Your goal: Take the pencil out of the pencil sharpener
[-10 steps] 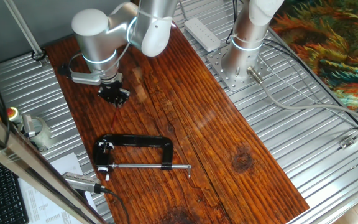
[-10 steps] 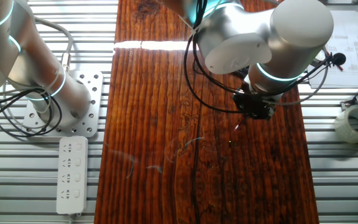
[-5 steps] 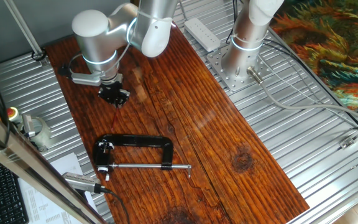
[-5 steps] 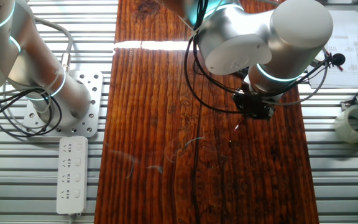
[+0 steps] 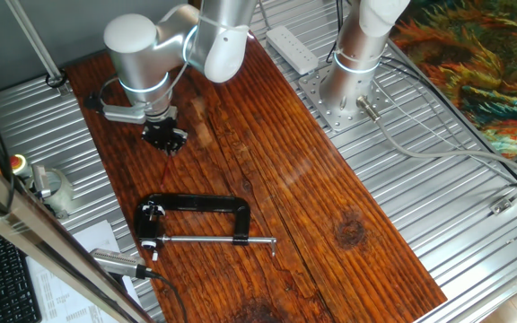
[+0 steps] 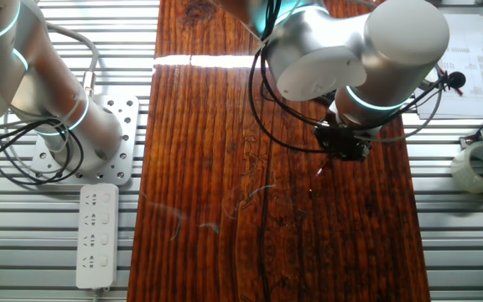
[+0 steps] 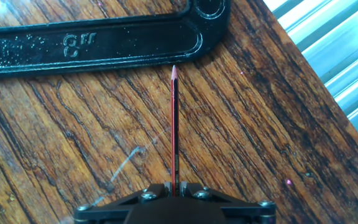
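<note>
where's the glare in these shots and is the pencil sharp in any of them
One fixed view: soft pale sheen runs across the wooden board. The other fixed view: a bright white glare band crosses the board's far end; the pencil is only a faint sliver under the gripper. Hand view: pencil crisp along its length, the black clamp and wood grain also sharp, blown-out highlights on the metal at right.

gripper (image 5: 165,139) — fingers closed, pointing down

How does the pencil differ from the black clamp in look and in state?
The pencil is a thin red stick; the black clamp is a broad cast frame marked 8. The pencil is held at the gripper, pointing toward the clamp; the clamp lies flat on the wooden table. Both are rigid.
</note>
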Robot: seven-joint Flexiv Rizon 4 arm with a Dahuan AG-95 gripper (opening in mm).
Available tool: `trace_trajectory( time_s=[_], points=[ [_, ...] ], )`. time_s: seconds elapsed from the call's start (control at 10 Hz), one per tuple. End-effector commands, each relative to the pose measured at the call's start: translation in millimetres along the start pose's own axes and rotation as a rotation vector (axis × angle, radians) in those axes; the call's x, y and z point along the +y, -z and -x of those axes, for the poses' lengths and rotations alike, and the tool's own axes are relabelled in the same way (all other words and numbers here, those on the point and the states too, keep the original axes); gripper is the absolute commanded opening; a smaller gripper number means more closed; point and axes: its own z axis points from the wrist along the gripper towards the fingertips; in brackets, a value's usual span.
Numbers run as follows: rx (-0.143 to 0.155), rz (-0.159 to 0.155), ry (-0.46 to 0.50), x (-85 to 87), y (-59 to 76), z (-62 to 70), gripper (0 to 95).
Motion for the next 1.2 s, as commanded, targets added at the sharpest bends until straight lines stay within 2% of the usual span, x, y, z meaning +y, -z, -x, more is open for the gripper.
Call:
trace_trajectory(
  time_s=[0.1, 0.5, 0.7, 0.8, 0.9, 1.0, 1.1, 1.2],
  points=[
    [0.001, 0.001, 0.003, -0.1, 0.1, 0.1, 19.0],
    [0.002, 0.003, -0.011, -0.7, 4.5, 0.1, 19.0],
    [0.027, 0.002, -0.033, -4.6, 16.4, 2.5, 19.0],
    [0.032, 0.0, -0.062, -7.9, 27.1, 5.1, 19.0],
    [0.032, 0.002, -0.164, -10.1, 45.2, 8.1, 19.0],
    [0.032, 0.0, -0.231, -11.1, 55.1, 8.9, 0.0],
    [0.032, 0.003, -0.282, -15.6, 66.2, 10.0, 0.0],
    [0.045, 0.0, -0.355, -23.0, 80.6, 10.7, 0.0]
  ],
)
